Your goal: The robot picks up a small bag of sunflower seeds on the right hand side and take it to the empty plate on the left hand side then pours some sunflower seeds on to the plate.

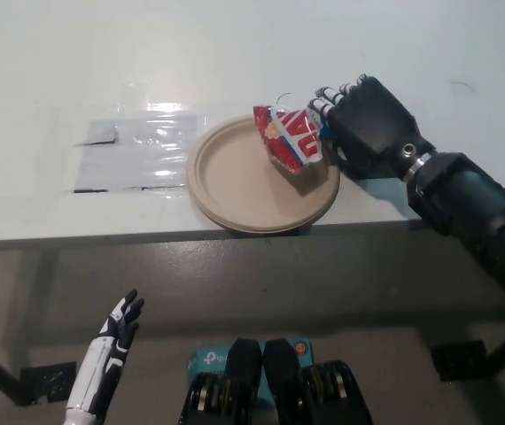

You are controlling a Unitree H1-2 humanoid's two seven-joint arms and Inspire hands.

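My black right hand point(363, 124) is shut on a small red and white bag of sunflower seeds point(286, 135). The bag hangs tilted over the right part of the tan plate point(235, 181), its far end pointing left and down. The plate lies near the front edge of the white table point(235, 44), and I see no seeds on its bare surface. My white left hand point(118, 328) rests low at the lower left, below the table edge, with its fingers apart and nothing in it.
A clear plastic sheet point(137, 152) is taped flat on the table left of the plate. The table's front edge point(146, 237) runs just below the plate, with floor beneath it.
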